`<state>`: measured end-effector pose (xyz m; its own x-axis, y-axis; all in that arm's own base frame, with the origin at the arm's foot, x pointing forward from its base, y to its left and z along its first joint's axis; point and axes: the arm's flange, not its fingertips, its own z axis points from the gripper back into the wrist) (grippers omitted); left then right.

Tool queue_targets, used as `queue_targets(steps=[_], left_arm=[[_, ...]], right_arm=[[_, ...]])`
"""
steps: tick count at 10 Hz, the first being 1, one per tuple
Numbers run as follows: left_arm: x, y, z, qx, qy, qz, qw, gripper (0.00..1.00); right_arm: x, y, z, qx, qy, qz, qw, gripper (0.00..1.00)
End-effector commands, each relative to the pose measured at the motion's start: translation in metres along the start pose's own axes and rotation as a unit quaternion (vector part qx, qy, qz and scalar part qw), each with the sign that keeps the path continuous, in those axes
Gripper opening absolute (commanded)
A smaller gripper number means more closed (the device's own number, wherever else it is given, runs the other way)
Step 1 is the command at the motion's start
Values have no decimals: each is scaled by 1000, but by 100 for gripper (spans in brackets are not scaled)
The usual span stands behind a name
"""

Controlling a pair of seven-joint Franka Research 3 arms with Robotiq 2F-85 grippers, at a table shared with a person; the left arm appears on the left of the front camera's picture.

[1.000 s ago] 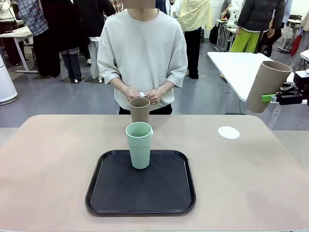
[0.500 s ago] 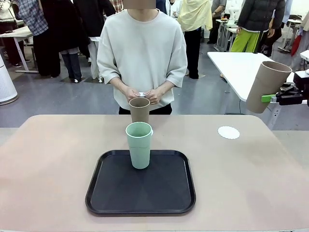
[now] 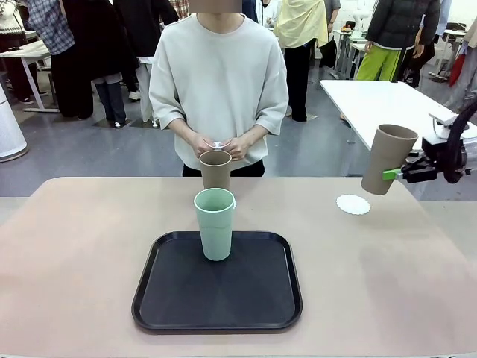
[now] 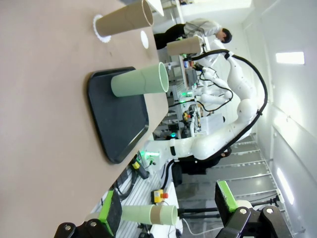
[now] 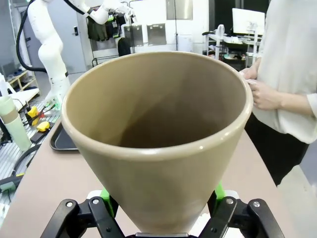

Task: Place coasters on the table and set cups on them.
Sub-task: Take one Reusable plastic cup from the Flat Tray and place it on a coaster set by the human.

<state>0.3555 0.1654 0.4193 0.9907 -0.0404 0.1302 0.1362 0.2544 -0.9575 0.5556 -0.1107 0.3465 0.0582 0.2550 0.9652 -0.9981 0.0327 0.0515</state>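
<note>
We see the right gripper [image 3: 393,174] pinching a tilted brown cup [image 3: 387,159] aloft near the white coaster [image 3: 352,204] on the table [image 3: 89,246], while the left gripper [image 4: 167,210] stands spread and empty.

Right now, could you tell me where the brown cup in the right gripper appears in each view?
Front view: the brown cup, tilted, far right.
Left wrist view: brown cup, upper middle, sideways.
Right wrist view: brown cup, centre, mouth toward camera.
Shared landmark: the black tray.
</note>
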Motion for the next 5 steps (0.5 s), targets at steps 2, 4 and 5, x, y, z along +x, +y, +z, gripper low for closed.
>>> queue_targets(steps=[2,4,5], left_arm=[[-2,-2,1,-4,-1,-3,1000,100],[-2,-2,1,-4,-1,-3,1000,100],[-2,-2,1,-4,-1,-3,1000,100]], right_arm=[[-13,-21,-10,31,11,20,999,82],[-28,-31,-20,28,31,35,998,82],[-34,-36,-22,26,42,31,998,82]])
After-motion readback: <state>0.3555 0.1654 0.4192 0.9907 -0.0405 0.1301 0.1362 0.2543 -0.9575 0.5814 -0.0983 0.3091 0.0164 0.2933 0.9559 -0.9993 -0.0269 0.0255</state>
